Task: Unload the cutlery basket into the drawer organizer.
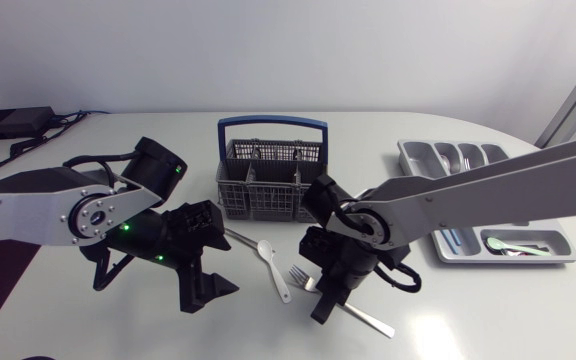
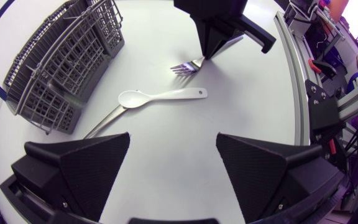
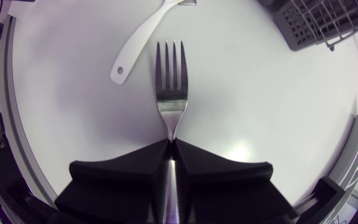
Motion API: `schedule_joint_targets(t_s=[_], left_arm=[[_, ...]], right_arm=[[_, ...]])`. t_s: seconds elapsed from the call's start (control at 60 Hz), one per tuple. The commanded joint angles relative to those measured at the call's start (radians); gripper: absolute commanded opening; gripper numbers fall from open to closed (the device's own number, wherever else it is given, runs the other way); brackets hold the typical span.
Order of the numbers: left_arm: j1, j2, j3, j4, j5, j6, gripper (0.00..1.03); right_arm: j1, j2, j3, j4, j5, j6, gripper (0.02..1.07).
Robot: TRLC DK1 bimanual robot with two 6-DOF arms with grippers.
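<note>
Fork (image 3: 171, 93) seized for transfer. We found the right gripper (image 3: 169, 155) with its fingers clamped on the fork's handle from two sides, just behind the neck. The tines pointed ahead of it, and the rest of the handle trailed toward the bench's near edge. The fork lay flat near the middle of the bench (image 1: 498, 320). We judged the low grip on the narrow stem to be chosen so that the piece could be lifted level and carried to the drawer organizer (image 1: 488, 205). That stood near the bench's right edge, with some cutlery already in its compartments. The fork was plain bright metal, four-tined, slim and smooth, and so in our judgement apt to slip in a loose hold. The left gripper (image 2: 173, 168) hung with its fingers wide apart and nothing between them. Ahead of it lay a white spoon (image 2: 160, 96), its bowl resting over the end of a metal utensil (image 2: 104, 121); we read this stance as readiness for the next piece. The cutlery basket (image 1: 268, 180), grey with a blue handle, stood toward the far edge at the middle. It was empty.
</note>
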Motion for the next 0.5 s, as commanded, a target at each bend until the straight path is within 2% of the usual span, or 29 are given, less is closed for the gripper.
schedule_joint_targets(t_s=[0.0, 0.167, 0.25, 0.483], left_arm=[[0.007, -0.019, -0.029, 0.001, 0.000, 0.029, 0.98], [0.005, -0.021, -0.033, 0.001, 0.000, 0.028, 0.98], [0.002, -0.021, -0.038, 0.003, 0.000, 0.028, 0.98], [-0.004, -0.015, -0.035, 0.012, 0.000, 0.023, 0.98]], right_arm=[[-0.032, -0.054, -0.043, -0.009, 0.014, 0.001, 0.08], [-0.126, -0.177, -0.052, -0.071, 0.011, -0.053, 0.08], [-0.224, -0.241, -0.045, -0.113, -0.004, -0.102, 0.08], [-0.620, -0.262, 0.075, -0.183, -0.090, -0.282, 0.08]])
